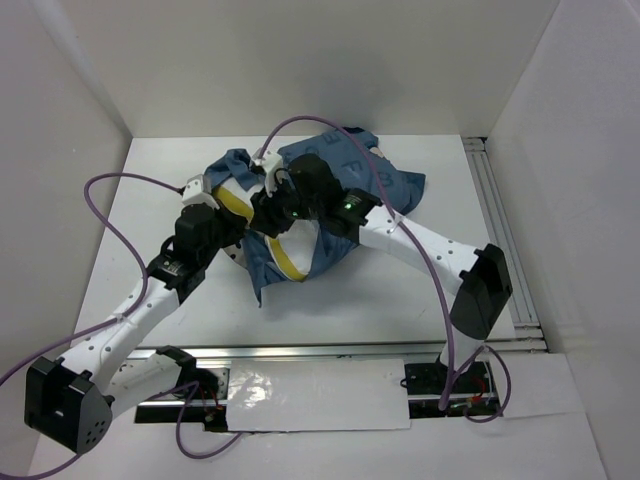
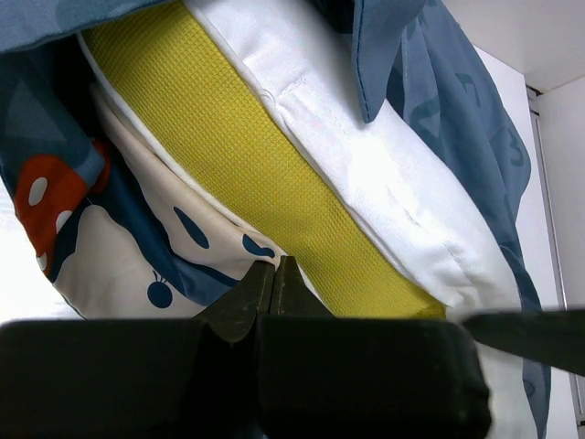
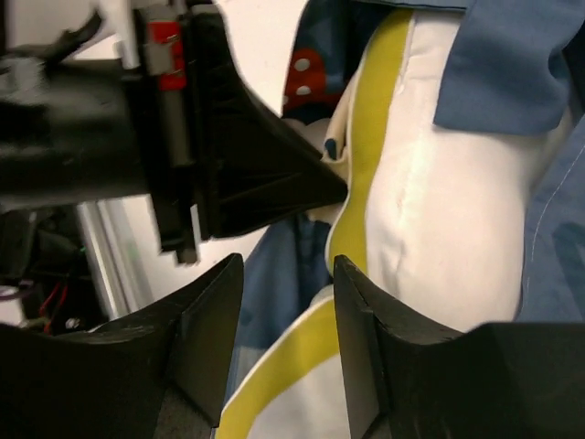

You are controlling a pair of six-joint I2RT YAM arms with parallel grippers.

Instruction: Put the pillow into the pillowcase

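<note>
Grip of left gripper: jaws pressed together. The tips sit on the printed cloth of the pillowcase, right where it meets the yellow band. The cloth puckers toward the tips, so a thin fold appears to be nipped.
Reason, left: judged to be anchoring the pillowcase mouth so it does not slide along with the pillow.
Grip of right gripper: none. The jaws stand apart with a clear gap, and blue cloth, yellow band and white pillow face show behind it.
Reason, right: judged to be between holds, lined up for a fresh pinch on the pillowcase rim or a push at the pillow edge.
Spacing of hands: in the right wrist view the left gripper's wedge points in just beside the right jaws. They are close, with no contact visible.
Pillow vs. hands: directly ahead of both. The left tips rest against its cloth-covered edge and the right jaws straddle it.
Pillow vs. pillowcase: partly in. Blue flaps lie over the far side, while the white face and yellow band are bare on the near side.
Place on table: the bundle lies mid-surface, with the pillowcase spread toward the far right.
Progress: insertion judged incomplete.
</note>
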